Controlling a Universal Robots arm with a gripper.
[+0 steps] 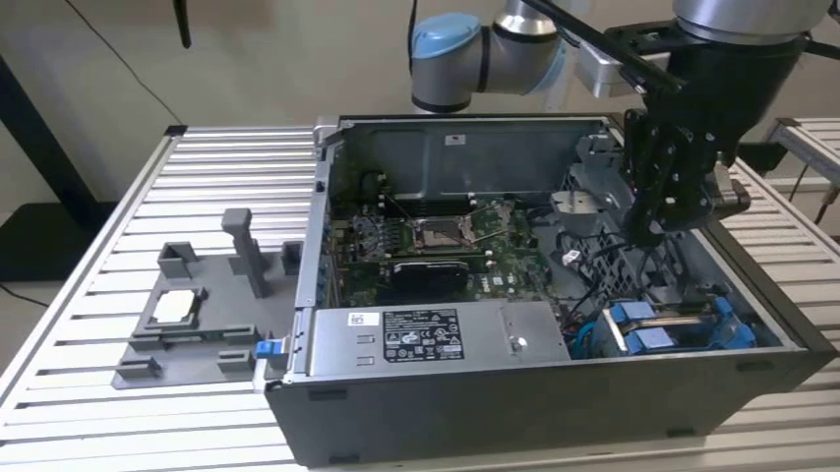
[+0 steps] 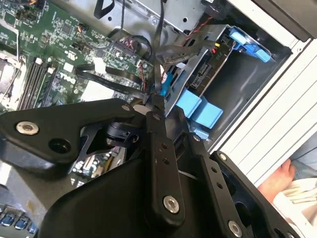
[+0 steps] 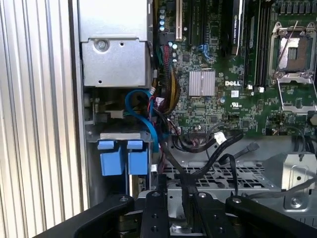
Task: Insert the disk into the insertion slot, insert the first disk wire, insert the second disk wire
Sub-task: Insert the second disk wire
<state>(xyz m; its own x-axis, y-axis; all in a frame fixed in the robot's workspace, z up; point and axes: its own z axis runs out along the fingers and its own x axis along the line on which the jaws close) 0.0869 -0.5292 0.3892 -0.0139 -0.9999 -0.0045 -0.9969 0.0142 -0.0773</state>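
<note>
Already seated, disk (image 1: pixel 652 339) edge-up in insertion slot (image 3: pixel 119 135), long axis along case wall (image 1: pixel 525 403), claw (image 1: pixel 646 236) clenching wire (image 2: pixel 158 54)

The arm (image 1: pixel 499 49) is cut off by the exterior view's top edge; the end effector (image 1: pixel 646 234) hangs inside the case (image 1: pixel 525 413), its lower end lost against dark cables (image 1: pixel 597 285), so whether it grips anything cannot be told; the case's near wall hides most of the disk (image 1: pixel 676 329), leaving blue carrier parts in sight; the bench (image 1: pixel 223 167) runs past the frame edges; in the second wrist view the end effector (image 2: pixel 153 103) covers much of the board (image 2: pixel 59 54) with its black body, and a hand (image 2: pixel 280 178) is cut off at the frame edge; in the first wrist view the same body hides part of the cage (image 3: pixel 247 176), and the power supply (image 3: pixel 116 44) is cut off at the edge.
</note>
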